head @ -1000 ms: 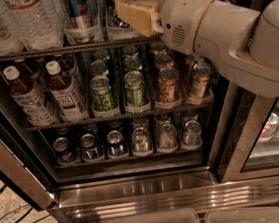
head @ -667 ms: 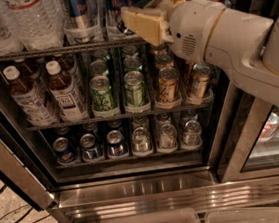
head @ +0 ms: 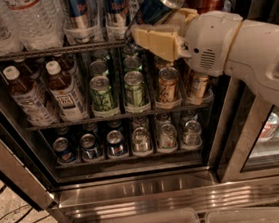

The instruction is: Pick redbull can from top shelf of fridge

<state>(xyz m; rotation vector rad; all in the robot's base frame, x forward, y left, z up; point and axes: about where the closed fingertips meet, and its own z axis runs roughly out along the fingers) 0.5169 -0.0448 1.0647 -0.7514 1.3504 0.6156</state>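
Hand [head: 166, 25] round redbull can [head: 158, 3] — base hidden

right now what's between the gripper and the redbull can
Nothing: in the camera view the gripper is closed on the tilted redbull can, at the top shelf.

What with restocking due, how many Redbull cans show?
3: two cans upright on the top shelf; one tilted can in the claw, upper centre. More may hide behind.

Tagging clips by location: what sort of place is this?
Likely an office or shop drinks corner: a steel-framed display fridge stocked with water bottles and green cans. The gripper, at the top shelf, grips a tilted redbull can.
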